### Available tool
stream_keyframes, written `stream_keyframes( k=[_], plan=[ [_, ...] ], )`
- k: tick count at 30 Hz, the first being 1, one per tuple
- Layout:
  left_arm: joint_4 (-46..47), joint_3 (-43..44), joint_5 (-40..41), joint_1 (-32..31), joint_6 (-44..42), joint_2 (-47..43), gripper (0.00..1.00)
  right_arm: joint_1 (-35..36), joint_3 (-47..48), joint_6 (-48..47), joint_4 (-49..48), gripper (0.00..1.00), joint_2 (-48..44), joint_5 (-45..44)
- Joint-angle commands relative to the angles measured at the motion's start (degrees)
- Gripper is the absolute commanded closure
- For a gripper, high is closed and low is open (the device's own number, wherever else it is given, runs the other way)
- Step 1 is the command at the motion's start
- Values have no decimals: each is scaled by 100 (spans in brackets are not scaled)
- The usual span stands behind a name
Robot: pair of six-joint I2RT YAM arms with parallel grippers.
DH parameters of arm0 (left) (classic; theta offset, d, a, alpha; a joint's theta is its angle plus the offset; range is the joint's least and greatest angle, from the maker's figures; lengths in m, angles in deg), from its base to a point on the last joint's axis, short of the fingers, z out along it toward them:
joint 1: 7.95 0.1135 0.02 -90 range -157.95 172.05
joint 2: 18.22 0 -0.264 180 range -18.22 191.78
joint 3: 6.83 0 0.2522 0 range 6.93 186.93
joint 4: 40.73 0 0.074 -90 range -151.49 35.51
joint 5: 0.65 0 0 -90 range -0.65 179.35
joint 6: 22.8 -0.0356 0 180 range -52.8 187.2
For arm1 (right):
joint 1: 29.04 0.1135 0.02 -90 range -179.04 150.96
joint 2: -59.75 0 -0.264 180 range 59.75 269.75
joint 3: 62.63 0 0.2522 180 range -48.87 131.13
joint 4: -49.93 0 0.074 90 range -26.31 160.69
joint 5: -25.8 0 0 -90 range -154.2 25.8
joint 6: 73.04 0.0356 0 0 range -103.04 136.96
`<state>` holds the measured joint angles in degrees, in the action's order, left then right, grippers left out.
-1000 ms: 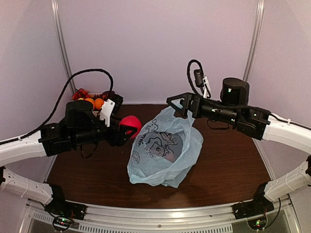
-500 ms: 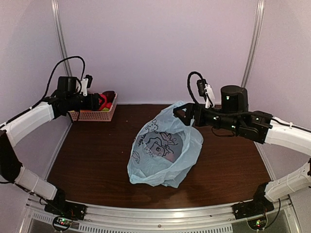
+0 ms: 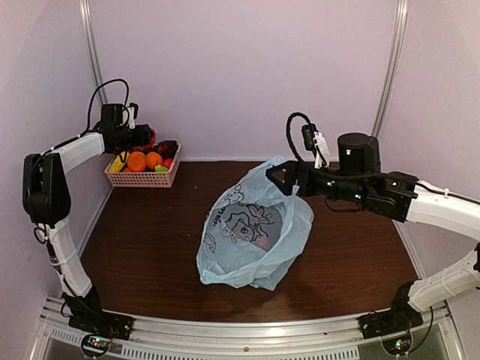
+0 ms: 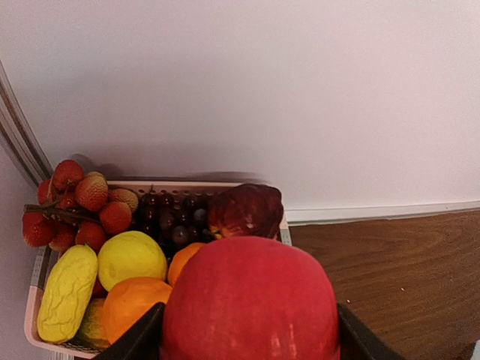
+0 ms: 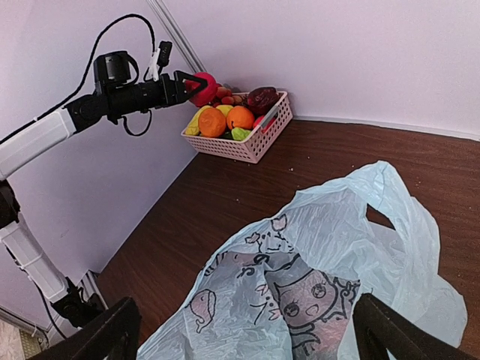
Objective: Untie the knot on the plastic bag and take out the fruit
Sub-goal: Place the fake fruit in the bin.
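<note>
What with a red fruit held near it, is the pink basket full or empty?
Nearly full: fruit piles to the rim of the pink basket.

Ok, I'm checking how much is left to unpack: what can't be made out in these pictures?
- Inside of the plastic bag: top view gives only a dim pinkish shape through the print; in the right wrist view folds cover it.
- The knot: none visible; the right gripper blocks the bag's far rim from above.
- Left gripper fingertips: in the left wrist view the red fruit hides them.
</note>
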<state>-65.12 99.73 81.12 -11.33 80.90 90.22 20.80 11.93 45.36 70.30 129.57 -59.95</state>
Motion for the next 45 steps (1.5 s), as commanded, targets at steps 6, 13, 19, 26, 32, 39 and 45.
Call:
stream_keyframes(
  k=[6,13,19,26,32,39,45],
  plan=[
    [733,1130,150,256,-178,1310,44,104,187,-24,-9,1,243,-17],
    [579,1880,189,373,-208,2122,44,175,302,25,100,1,428,-14],
    [457,2247,251,492,-279,2459,42,236,509,-54,205,1,635,78],
    [103,2757,21,557,-457,2834,31,319,728,-131,233,1,902,166],
    [44,2832,-15,563,-484,2883,14,375,796,-133,192,1,1014,220],
    [-26,2896,-28,566,-516,2857,10,408,803,-131,185,1,1010,219],
    [-17,2902,-253,566,-518,2696,11,412,744,-92,156,1,964,180]
  ],
)
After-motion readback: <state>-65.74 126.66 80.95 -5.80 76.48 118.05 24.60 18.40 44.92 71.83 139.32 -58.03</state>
